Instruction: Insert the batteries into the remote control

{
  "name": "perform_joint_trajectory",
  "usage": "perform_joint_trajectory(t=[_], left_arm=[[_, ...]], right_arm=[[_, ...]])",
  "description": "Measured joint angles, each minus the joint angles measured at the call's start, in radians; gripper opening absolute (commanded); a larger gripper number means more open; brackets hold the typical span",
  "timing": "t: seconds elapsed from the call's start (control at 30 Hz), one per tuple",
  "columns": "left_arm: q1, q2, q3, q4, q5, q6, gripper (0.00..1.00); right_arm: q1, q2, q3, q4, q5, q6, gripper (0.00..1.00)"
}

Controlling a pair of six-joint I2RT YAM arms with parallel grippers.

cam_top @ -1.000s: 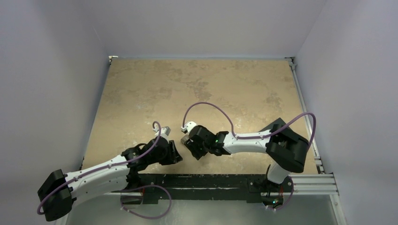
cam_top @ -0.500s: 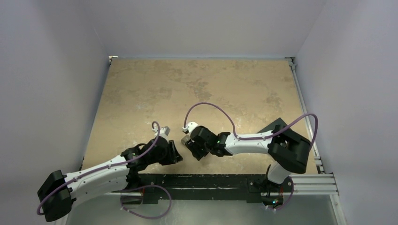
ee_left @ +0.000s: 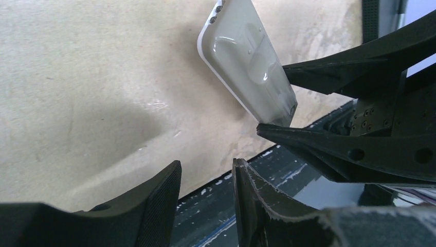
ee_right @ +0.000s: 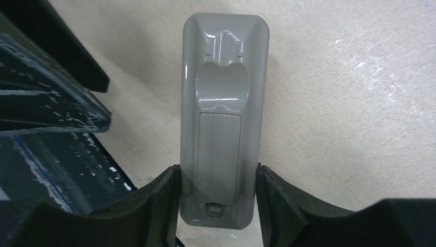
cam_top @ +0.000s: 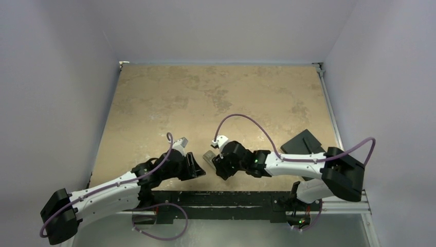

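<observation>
From above, both arms meet low over the near middle of the surface (cam_top: 205, 92). The right pincer (cam_top: 213, 160) carries the remote control (cam_top: 208, 156), a small pale piece just off its tip, and the left pincer (cam_top: 199, 169) faces it from the left, close but apart. A black slab (cam_top: 302, 141) lies well to the right. I can find no batteries anywhere in this view.

From the left wrist, the remote hangs tilted above the surface, its far end free and its near end pinched between the right arm's two dark fingers. The left pincer's own pads stand parted with nothing between them, so it is released and empty.

From the right wrist, the right pincer is clenched on the remote's two long sides near one end, grey underside toward the camera. The battery cover (ee_right: 219, 154) sits closed over the recess, its latch (ee_right: 216, 208) down between the pads.

I judge that loading has not begun; the step in hand is presenting the remote so the compartment can be opened. Next, the left pincer needs to close on the remote's free end and take it over before the right lets go; the latch lies tight between the gripping pads, so access looks awkward.
</observation>
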Motion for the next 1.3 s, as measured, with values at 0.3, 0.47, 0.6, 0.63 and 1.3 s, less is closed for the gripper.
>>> perform_joint_trajectory(t=[0.3, 0.47, 0.6, 0.63, 1.3], left_arm=[[0.012, -0.061, -0.061, 0.165, 0.099, -0.026, 0.5], [0.05, -0.087, -0.091, 0.262, 0.165, -0.041, 0.54], [0.093, -0.107, -0.129, 0.362, 0.228, -0.058, 0.58], [0.101, -0.112, -0.14, 0.382, 0.24, -0.064, 0.58], [0.173, -0.113, -0.253, 0.881, 0.441, -0.182, 0.59]], right_arm=[[-0.016, -0.175, -0.085, 0.031, -0.051, 0.047, 0.25], [-0.04, -0.261, -0.135, 0.058, -0.106, 0.076, 0.25], [-0.073, -0.323, -0.162, 0.082, -0.16, 0.099, 0.25], [-0.082, -0.338, -0.169, 0.09, -0.174, 0.105, 0.25], [-0.204, -0.439, -0.29, 0.377, -0.501, 0.298, 0.25]])
